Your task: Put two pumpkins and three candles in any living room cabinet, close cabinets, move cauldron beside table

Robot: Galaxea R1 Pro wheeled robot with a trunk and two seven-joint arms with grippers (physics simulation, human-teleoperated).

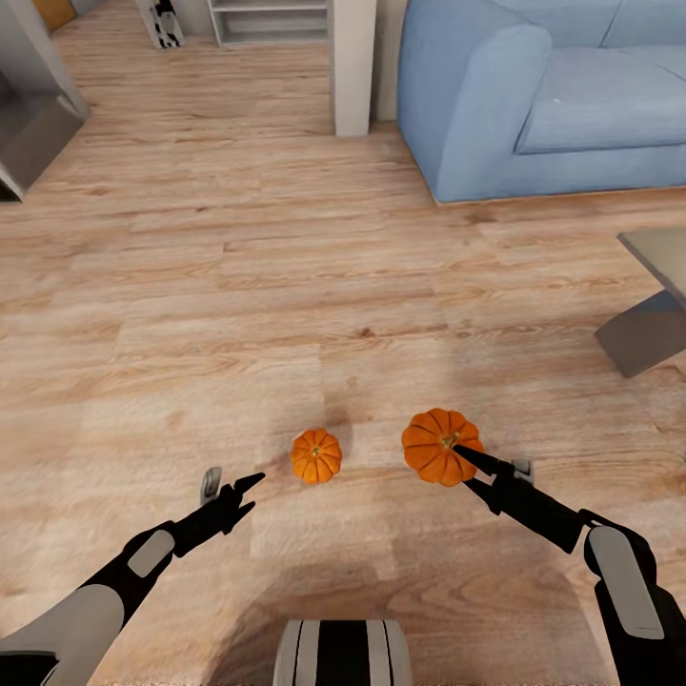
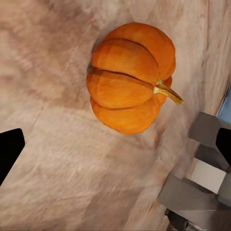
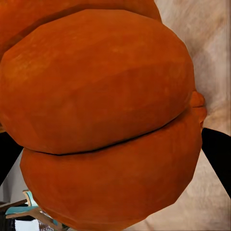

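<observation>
Two ribbed orange pumpkins, one on the pale wood plank floor (image 1: 286, 286) at the left claw, one held off it by the right claw

A blue fabric sofa (image 1: 543, 95) stands far right, a grey table (image 1: 657, 314) cut off by the right edge. The larger-looking ribbed orange pumpkin (image 1: 436, 446) is grasped by the right black gripper (image 1: 467, 457), one finger lying over its top; in the right wrist view its skin (image 3: 106, 115) crowds the lens, so the grip itself is probably firm but hard to confirm. The smaller ribbed orange pumpkin (image 1: 315, 455) lies free on the floor, just beside the left black gripper (image 1: 243, 494), whose fingers are spread apart and touch nothing
</observation>
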